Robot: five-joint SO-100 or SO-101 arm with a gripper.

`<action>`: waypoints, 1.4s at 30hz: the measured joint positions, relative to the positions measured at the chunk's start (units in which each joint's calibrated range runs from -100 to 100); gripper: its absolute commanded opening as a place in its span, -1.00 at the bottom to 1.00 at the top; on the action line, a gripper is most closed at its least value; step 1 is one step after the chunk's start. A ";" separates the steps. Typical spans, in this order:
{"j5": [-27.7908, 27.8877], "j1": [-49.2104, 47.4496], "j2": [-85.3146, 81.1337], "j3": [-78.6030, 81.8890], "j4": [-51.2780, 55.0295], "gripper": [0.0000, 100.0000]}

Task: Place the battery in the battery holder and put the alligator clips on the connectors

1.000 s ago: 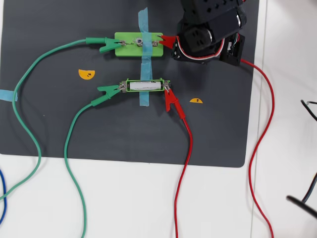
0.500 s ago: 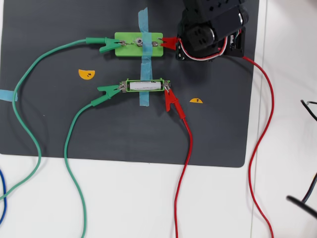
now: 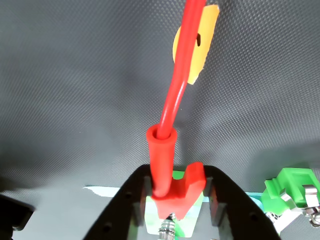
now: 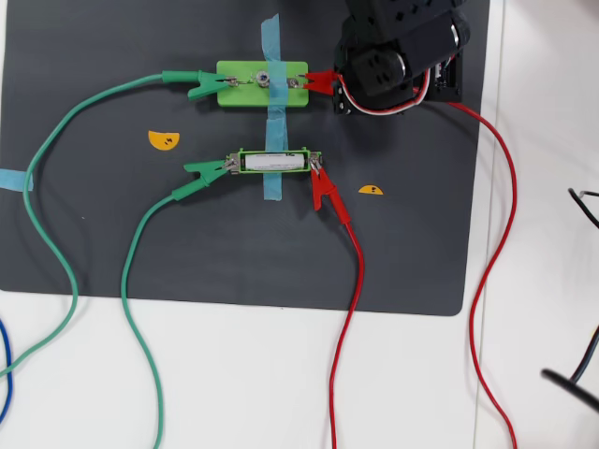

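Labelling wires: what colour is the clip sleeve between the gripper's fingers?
Red clip sleeve, clearest in the wrist view, inside the gripper.

dark grey woven-texture mat (image 4: 112, 234), white table (image 4: 281, 374), bright-green battery holder (image 4: 274, 151), white battery (image 4: 274, 162) with black print, light-green block (image 4: 239, 84), blue tape strip (image 4: 272, 42), two red alligator clips (image 4: 324, 190), two green clips (image 4: 208, 169), orange half-disc stickers (image 4: 163, 140), black gripper (image 3: 172, 200)

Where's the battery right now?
In the overhead view the battery lies in the green holder at the mat's centre, over a blue tape strip, between a green clip and a red clip.
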 measured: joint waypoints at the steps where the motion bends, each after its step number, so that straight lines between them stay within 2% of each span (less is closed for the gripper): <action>1: 0.00 0.00 0.00 0.00 0.00 -0.98; 9: 0.00 0.00 -0.25 0.09 0.00 -0.98; 17: 0.10 -0.22 -8.23 2.13 0.60 -0.98; 42: 0.10 -0.22 -3.86 1.69 0.43 -0.98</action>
